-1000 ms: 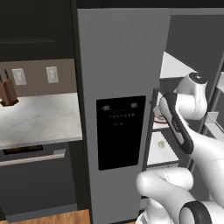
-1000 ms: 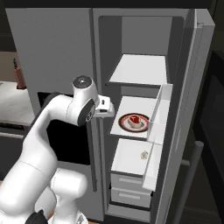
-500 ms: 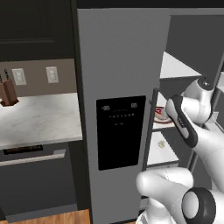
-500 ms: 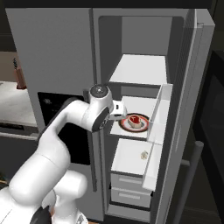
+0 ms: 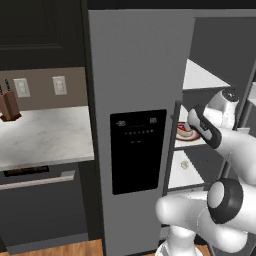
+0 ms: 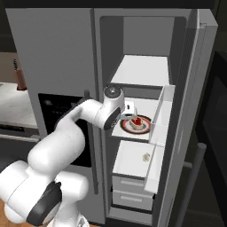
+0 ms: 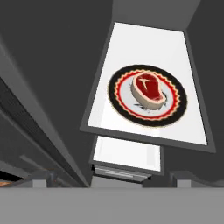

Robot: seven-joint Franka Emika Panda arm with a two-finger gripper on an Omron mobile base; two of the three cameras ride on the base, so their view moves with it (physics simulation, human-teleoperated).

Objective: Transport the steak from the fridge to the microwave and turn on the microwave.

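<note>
The grey fridge (image 5: 135, 75) stands with its right door swung open. On its middle white shelf (image 7: 144, 41) lies the steak (image 7: 148, 91), red with a pale fat rim, on a round dark-rimmed plate (image 7: 173, 111). From the right base view the steak (image 6: 138, 122) sits just beyond my hand. My gripper (image 6: 129, 109) hovers above and in front of the plate, not touching it. Its jaws stand wide open with nothing between them, and the fingertips (image 7: 40, 177) rise at the bottom of the hand view. The microwave is out of view.
The open door's white bins (image 6: 160, 124) hang close to the right of the plate. A small pale item (image 6: 145, 156) lies on the lower shelf, above two drawers (image 6: 128, 188). Left of the fridge a stone counter (image 5: 45, 137) carries a knife block (image 5: 9, 107).
The arm has swung right, bringing the hand from beside the door edge to in front of the plate. The jaws have stayed open.
</note>
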